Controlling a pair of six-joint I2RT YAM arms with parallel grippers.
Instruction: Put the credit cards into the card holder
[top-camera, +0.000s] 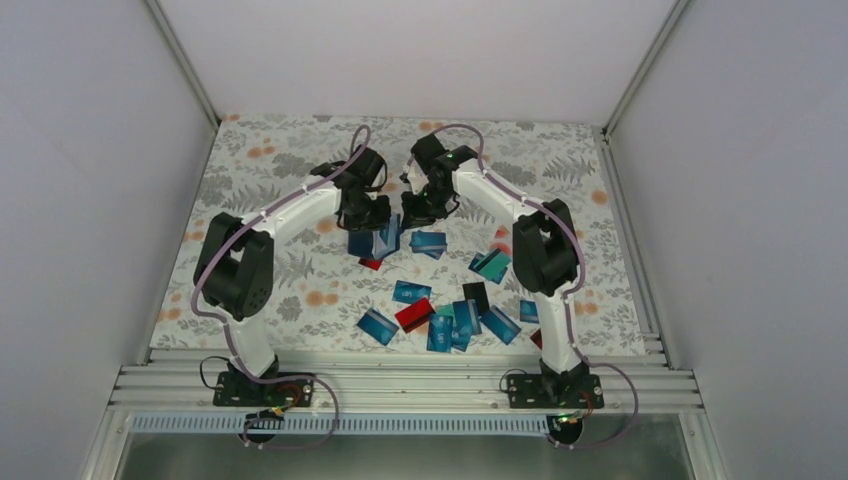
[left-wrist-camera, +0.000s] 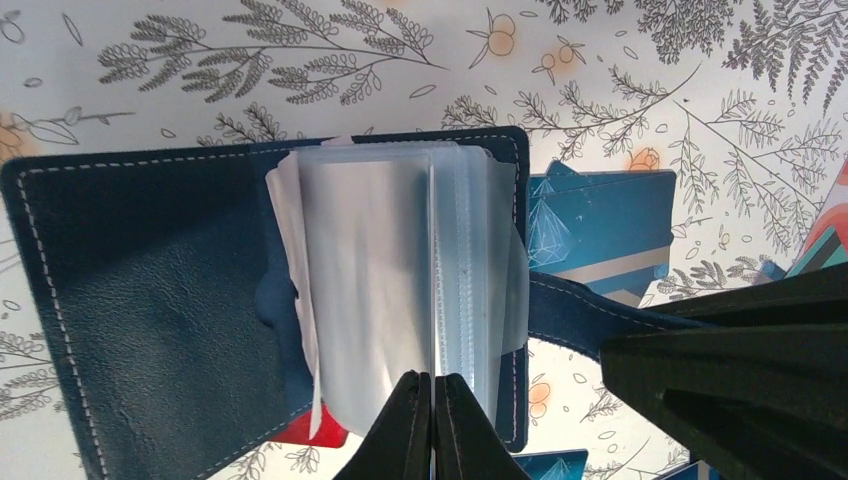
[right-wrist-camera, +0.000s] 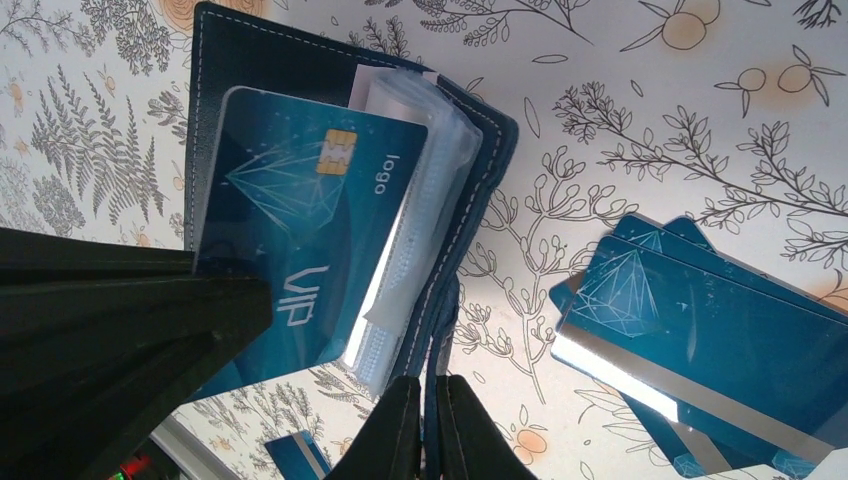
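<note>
The navy card holder (top-camera: 362, 243) lies open at the table's middle back, its clear plastic sleeves (left-wrist-camera: 400, 270) standing up. My left gripper (left-wrist-camera: 432, 385) is shut on a blue VIP card. My right gripper (right-wrist-camera: 432, 392) is shut on the holder's navy strap (left-wrist-camera: 580, 315). The VIP card (right-wrist-camera: 300, 240) is held upright over the holder (right-wrist-camera: 230, 60); I cannot tell if it is inside a sleeve. Blue, teal and red credit cards (top-camera: 452, 325) lie scattered nearer the front, and a red one (left-wrist-camera: 310, 432) sticks out from under the holder.
A small stack of blue cards (right-wrist-camera: 700, 340) lies just right of the holder, also in the top view (top-camera: 428, 241). A black card (top-camera: 476, 295) and a red card (top-camera: 414, 314) lie among the front pile. White walls (top-camera: 100, 200) enclose the floral table.
</note>
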